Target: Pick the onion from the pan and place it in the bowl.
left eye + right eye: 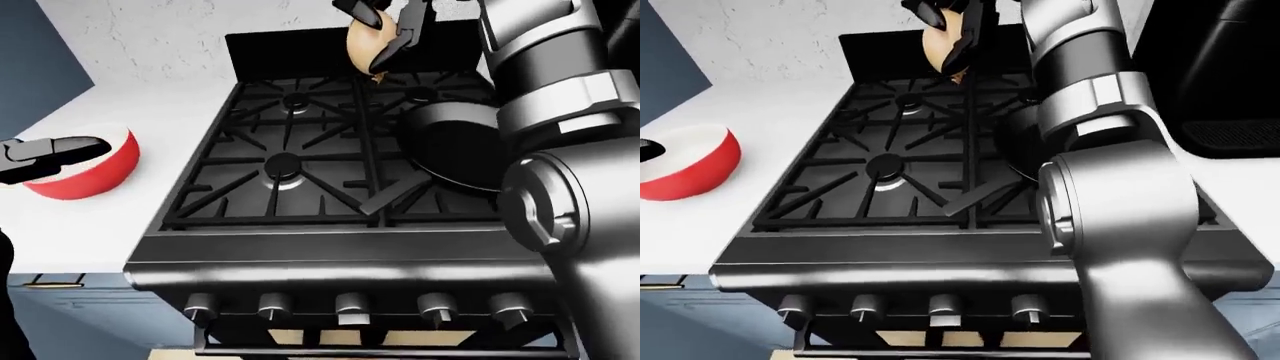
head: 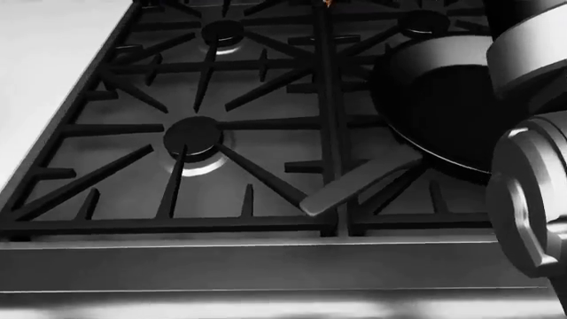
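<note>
Knobs (image 1: 353, 306): a row along the stove's face at the bottom of the left-eye view, below a steel lip; five show there.

Right arm (image 1: 1120, 225): large grey segmented limb rising from the lower right of the right-eye view toward the top, hiding much of the pan in that view.

Stove (image 1: 330, 247): steel-fronted gas range with black grates (image 2: 257, 126) and round burner caps; the head view looks down on the grates.

Pan (image 1: 455, 146): black, sitting on the right-hand grates in the left-eye view; its flat grey handle (image 2: 354, 186) angles down and to the left across the middle bar of the grates; interior dark, nothing visible in the part that shows.

Left hand (image 1: 50, 150): dark fingers reaching in from the left edge of the left-eye view, lying over the bowl's rim; holding nothing; how far the fingers are spread cannot be told, as only part of the hand shows.

Bowl (image 1: 85, 169): red outside, pale inside, on the white counter (image 1: 150, 112) well to the left of the stove.

Right hand (image 1: 385, 26): at the top of the left-eye view, above the far burners; dark fingers wrapped about the onion from above and both sides.

Onion (image 1: 368, 46): pale tan, held in the air clear of the pan, root end pointing down; up and to the left of the pan.

Backguard (image 1: 290, 52): black panel behind the stove, with a speckled white wall above it.
</note>
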### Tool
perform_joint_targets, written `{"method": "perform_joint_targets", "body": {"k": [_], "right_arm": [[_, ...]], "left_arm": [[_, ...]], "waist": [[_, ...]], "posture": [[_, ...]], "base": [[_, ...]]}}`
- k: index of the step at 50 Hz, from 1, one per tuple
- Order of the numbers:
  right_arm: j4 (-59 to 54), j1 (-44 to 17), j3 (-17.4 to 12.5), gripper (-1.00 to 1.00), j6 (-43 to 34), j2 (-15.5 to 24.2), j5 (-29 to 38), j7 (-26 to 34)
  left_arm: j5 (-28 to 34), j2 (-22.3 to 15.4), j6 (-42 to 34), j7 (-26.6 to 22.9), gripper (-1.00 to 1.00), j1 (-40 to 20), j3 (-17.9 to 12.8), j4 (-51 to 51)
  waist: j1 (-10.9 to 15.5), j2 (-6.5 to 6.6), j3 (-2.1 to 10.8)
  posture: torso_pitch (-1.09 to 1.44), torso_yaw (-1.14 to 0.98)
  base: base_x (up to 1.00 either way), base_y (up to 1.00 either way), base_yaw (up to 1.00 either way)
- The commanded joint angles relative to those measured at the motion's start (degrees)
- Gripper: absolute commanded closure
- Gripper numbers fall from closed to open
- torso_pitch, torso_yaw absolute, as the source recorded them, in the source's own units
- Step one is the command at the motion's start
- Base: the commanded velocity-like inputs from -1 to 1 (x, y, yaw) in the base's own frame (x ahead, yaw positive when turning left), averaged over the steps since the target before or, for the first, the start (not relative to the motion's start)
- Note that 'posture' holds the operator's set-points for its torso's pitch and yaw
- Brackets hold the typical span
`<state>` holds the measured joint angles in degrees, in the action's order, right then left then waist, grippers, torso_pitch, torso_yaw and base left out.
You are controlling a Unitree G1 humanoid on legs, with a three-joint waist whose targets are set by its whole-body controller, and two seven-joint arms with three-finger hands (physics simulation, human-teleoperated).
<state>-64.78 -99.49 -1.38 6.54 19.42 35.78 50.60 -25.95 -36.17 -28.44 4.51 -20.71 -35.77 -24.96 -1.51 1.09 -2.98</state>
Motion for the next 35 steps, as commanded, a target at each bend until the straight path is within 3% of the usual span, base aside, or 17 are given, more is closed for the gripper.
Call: {"method": "perform_joint_targets", "body": {"k": [1,3,4,6,9,13,15,16,17,18,19,23,28,30,32,33,35], "right_arm": [[1.5,-1.9,-0.6,1.0,0.5,0.8,-0.5,-0.9],[1.5,-1.9,-0.6,1.0,0.5,0.8,-0.5,-0.9],[1.5,-1.9,-0.6,1.0,0.5,0.8,-0.5,-0.9],[1.5,-1.9,-0.6,1.0,0.5,0.8,-0.5,-0.9],[1.6,-1.8,-0.5,1.0,0.5,0.8,-0.5,-0.9],[1.6,-2.0,-0.5,1.0,0.4,0.7,-0.5,-0.8],[1.6,-2.0,-0.5,1.0,0.4,0.8,-0.4,-0.8],[1.5,-2.1,-0.5,1.0,0.3,0.7,-0.5,-0.7],[1.5,-2.2,-0.5,1.0,0.3,0.7,-0.4,-0.7],[1.5,-2.2,-0.5,1.0,0.3,0.7,-0.4,-0.7],[1.5,-2.3,-0.5,1.0,0.2,0.7,-0.4,-0.7],[1.6,-2.3,-0.5,1.0,0.2,0.8,-0.4,-0.6],[1.7,-2.2,-0.5,1.0,0.1,0.7,-0.4,-0.5],[1.7,-2.3,-0.5,1.0,0.1,0.7,-0.4,-0.5],[1.8,-2.3,-0.5,1.0,0.0,0.7,-0.4,-0.4],[1.8,-2.2,-0.5,1.0,0.0,0.7,-0.4,-0.5],[1.8,-2.2,-0.5,1.0,0.0,0.7,-0.4,-0.5]], "left_arm": [[0.0,-1.1,1.6,-0.1,-1.0,-1.2,-0.6,-1.5],[0.1,-1.0,1.6,0.0,-1.0,-1.2,-0.6,-1.5],[0.1,-1.0,1.7,0.0,-1.0,-1.2,-0.5,-1.5],[0.1,-1.0,1.6,0.0,-1.0,-1.2,-0.6,-1.5],[0.1,-1.1,1.6,0.0,-1.0,-1.2,-0.6,-1.5],[0.0,-1.2,1.5,0.0,-1.0,-1.3,-0.7,-1.5],[-0.1,-1.2,1.5,0.1,-1.0,-1.3,-0.7,-1.6],[-0.1,-1.2,1.4,0.1,-1.0,-1.3,-0.7,-1.6],[-0.2,-1.2,1.4,0.1,-1.0,-1.3,-0.7,-1.6],[-0.2,-1.3,1.3,0.1,-1.0,-1.4,-0.8,-1.6],[-0.3,-1.3,1.3,0.2,-1.0,-1.4,-0.8,-1.6],[-0.4,-1.4,1.3,0.2,-1.0,-1.5,-0.8,-1.6],[-0.5,-1.5,1.3,0.2,-1.0,-1.3,-1.0,-1.6],[-0.3,-1.4,1.5,0.1,-1.0,-1.2,-0.9,-1.5],[-0.3,-1.4,1.6,0.1,-1.0,-1.2,-0.8,-1.5],[-0.3,-1.4,1.6,0.1,-1.0,-1.2,-0.9,-1.5],[-0.3,-1.4,1.5,0.1,-1.0,-1.1,-0.9,-1.6]], "waist": [[-0.2,0.22,1.22],[0.0,-2.85,2.04],[-0.4,-0.19,1.22],[0.1,-1.25,1.95],[0.6,-0.43,1.9],[0.6,2.08,0.84],[0.2,4.63,1.05],[0.0,6.76,1.66],[-0.5,7.41,2.42],[0.1,6.33,1.43],[-0.3,6.42,1.01],[-0.3,3.79,1.23],[-0.4,1.61,1.2],[-0.4,0.1,1.27],[-0.1,-2.28,1.52],[-0.4,-0.2,1.48],[0.2,-1.24,2.1]], "posture": [[0.0,0.0],[0.0,0.0],[0.0,0.0],[0.0,0.0],[0.0,0.0],[0.0,0.0],[0.0,0.0],[0.0,0.0],[0.0,0.0],[0.0,0.0],[0.0,0.0],[0.0,0.0],[0.0,0.0],[0.0,0.0],[0.0,0.0],[0.0,0.0],[0.0,0.0]], "base": [[0.0,0.21,0.0],[0.0,0.2,0.0],[0.0,0.2,0.0],[0.0,0.2,0.0],[0.0,0.2,0.0],[0.0,0.21,0.0],[0.0,0.21,0.0],[0.0,0.2,0.0],[0.0,0.21,0.0],[0.0,0.2,0.0],[0.0,0.21,0.0],[0.0,0.21,0.0],[0.0,0.21,0.0],[0.0,0.21,0.0],[0.0,0.21,0.0],[0.0,0.21,0.0],[0.0,0.2,0.0]]}}
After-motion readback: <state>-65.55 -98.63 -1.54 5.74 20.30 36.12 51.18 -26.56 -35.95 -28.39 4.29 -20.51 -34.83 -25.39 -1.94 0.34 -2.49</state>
